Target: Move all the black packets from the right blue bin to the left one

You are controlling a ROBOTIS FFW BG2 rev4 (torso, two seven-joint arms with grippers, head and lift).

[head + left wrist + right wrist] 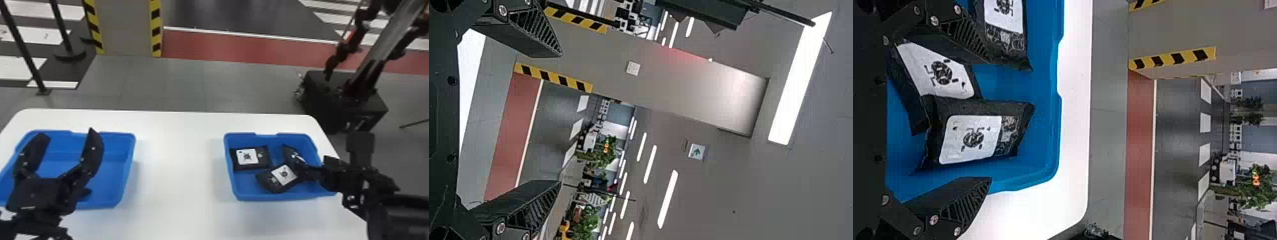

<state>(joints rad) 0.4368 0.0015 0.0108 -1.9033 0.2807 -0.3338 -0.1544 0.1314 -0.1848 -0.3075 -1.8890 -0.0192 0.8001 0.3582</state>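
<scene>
My left gripper stands over the left blue bin, spread open and holding nothing; the left wrist view also has this gripper. On the right side of the right blue bin is my right gripper. Three black packets lie in that bin: one at the left, one at the front middle, one tilted at the right. In the right wrist view the right gripper is open, the nearest packet lying between the lines of its fingers, not gripped.
Both bins stand on a white table, a wide stretch of tabletop between them. Beyond the table's far right corner is a black wheeled base on the floor. A striped pillar rises behind the table.
</scene>
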